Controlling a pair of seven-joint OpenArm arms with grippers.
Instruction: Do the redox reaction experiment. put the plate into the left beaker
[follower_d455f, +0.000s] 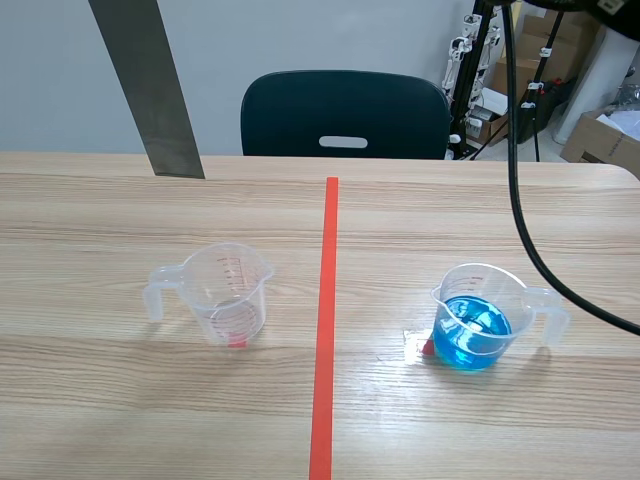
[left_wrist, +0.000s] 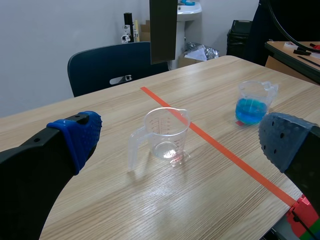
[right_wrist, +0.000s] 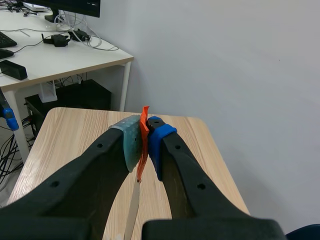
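While the right end effector (right_wrist: 145, 142) clamps the thin plate (right_wrist: 135, 197), left end effector (left_wrist: 185, 142) spread wide apart.

The left beaker (follower_d455f: 232, 295) is glossy plastic, the table (follower_d455f: 100, 400) matt wood, the plate (follower_d455f: 150, 90) dull metal.

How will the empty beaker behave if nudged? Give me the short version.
The empty beaker looks like thin clear plastic with nothing inside, so it is probably light and would slide or tip easily. Its handle sticks out to one side, so a push there would likely spin it.
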